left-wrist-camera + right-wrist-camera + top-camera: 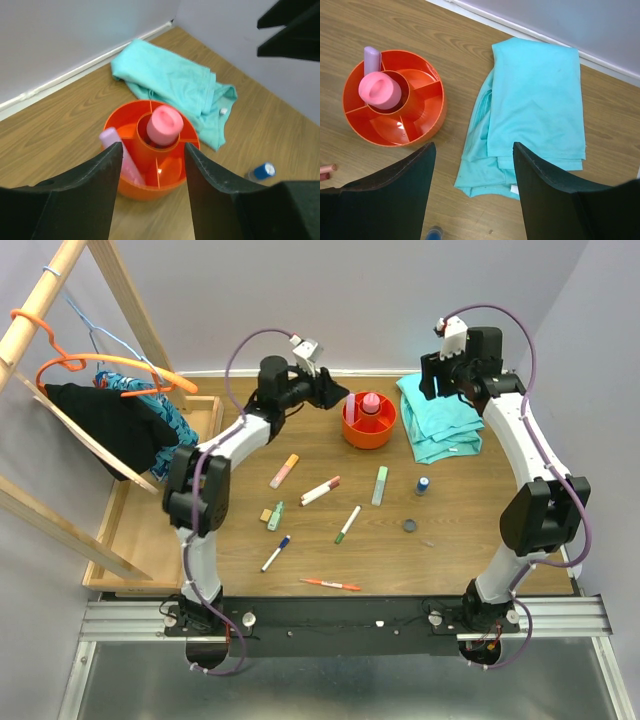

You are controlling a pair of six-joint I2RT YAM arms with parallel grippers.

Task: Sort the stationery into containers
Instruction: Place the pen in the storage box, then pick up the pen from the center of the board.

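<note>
Wood-grain table [460, 540] carries the orange tub [365, 438] near its far edge, with the pink glue bottle [371, 403] upright in the central cup and a lilac highlighter [120, 150] in an outer compartment. Left gripper [152, 165] hangs beside the tub, jaws apart and empty. Right gripper [472, 165] hovers over the teal cloth [535, 95], likewise spread, holding nothing. Other pens and markers lie scattered nearer the arms.

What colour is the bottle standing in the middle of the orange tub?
Pink; the glue bottle in the orange tub shows best in the left wrist view.
</note>
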